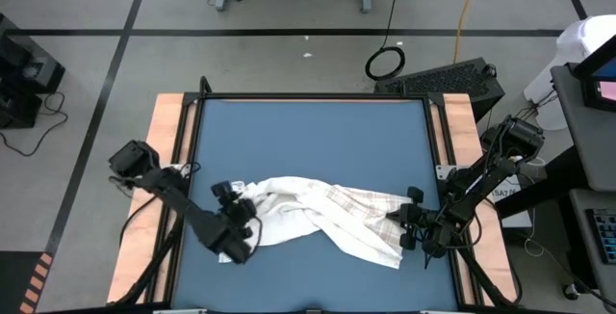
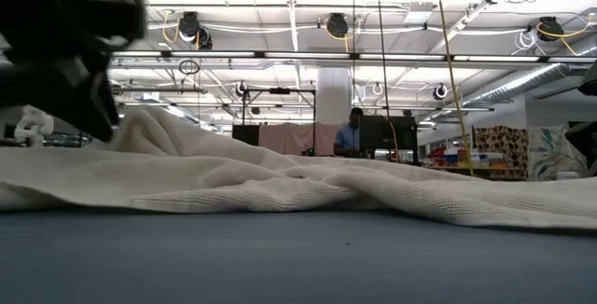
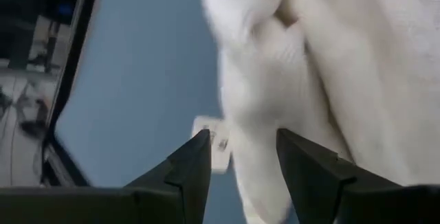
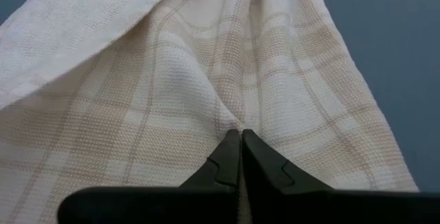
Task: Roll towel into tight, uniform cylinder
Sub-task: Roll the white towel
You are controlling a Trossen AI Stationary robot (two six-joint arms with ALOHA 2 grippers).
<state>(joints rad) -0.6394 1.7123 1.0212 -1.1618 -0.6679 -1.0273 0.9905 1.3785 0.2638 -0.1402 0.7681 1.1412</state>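
Observation:
The white towel (image 1: 318, 213) with faint checked lines lies crumpled in a slanting heap across the near half of the blue mat (image 1: 308, 136). In the low view the towel (image 2: 280, 178) rests in long folds on the mat. At its left end my left gripper (image 3: 242, 141) is open, slanting down. A fold of the towel's edge (image 3: 258, 176) with a small tag (image 3: 214, 145) runs into the gap between its fingers, with blue mat showing beside one finger. My right gripper (image 4: 240, 140) is shut on the towel's right end (image 1: 395, 218). My left gripper has a fold of the towel's edge between its open fingers; whether either finger touches it, I cannot tell. My right gripper pinches a gathered fold of the towel's right end (image 4: 237, 117) between its fingertips. It comes slanting down from the table's right. The creases run together at the tips, and the cloth lies slack on the mat.
Wooden strips (image 1: 168, 160) and a black frame edge the mat on the left and right. A black box (image 1: 443, 81) and a cable coil (image 1: 385, 62) lie beyond the far right corner. The far half of the mat is bare. A person (image 2: 353, 131) sits far behind.

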